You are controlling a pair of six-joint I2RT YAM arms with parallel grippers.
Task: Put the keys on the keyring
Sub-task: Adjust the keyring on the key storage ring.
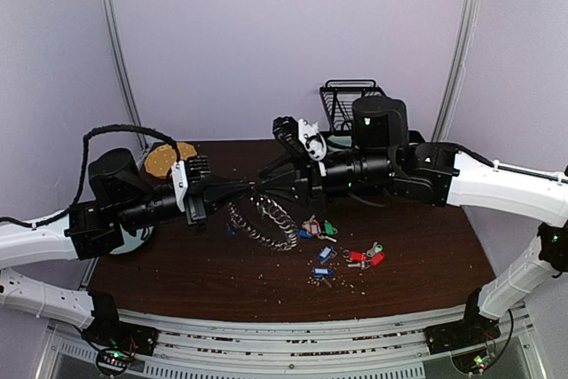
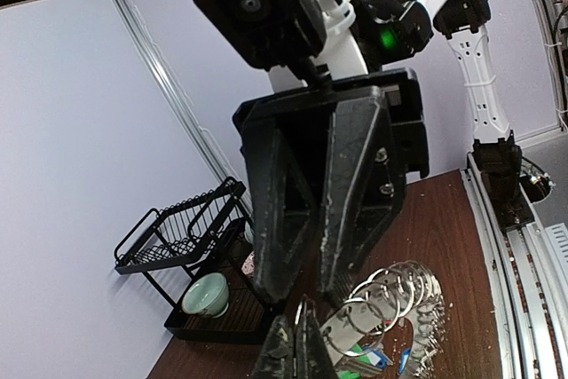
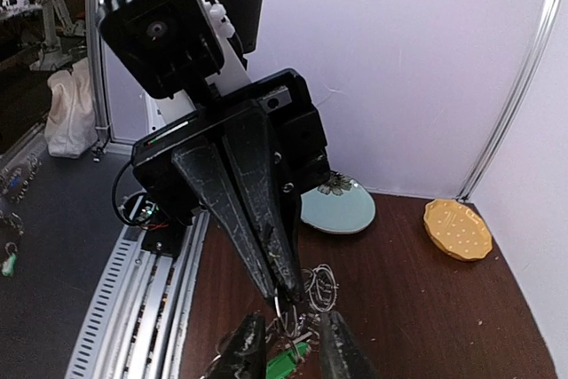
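Note:
The keyring (image 1: 266, 219) is a chain of linked silver rings. It droops from the two grippers to the brown table (image 1: 426, 246). My left gripper (image 1: 251, 186) is shut on one thin ring at its fingertips (image 2: 295, 343), and the other rings (image 2: 399, 295) fan out beside it. My right gripper (image 1: 264, 185) meets it tip to tip. Its fingers (image 3: 248, 348) stand apart in front of a bunch of rings and a green-tagged key (image 3: 297, 361). Whether that key hangs on a ring I cannot tell. More keys with blue, green and red tags (image 1: 364, 256) lie on the table to the right.
A black dish rack (image 1: 351, 104) stands at the back and holds a green bowl (image 2: 206, 295). A pale blue plate (image 3: 337, 210) and a yellow disc (image 3: 457, 228) lie at the table's far left. Crumbs are scattered over the wood.

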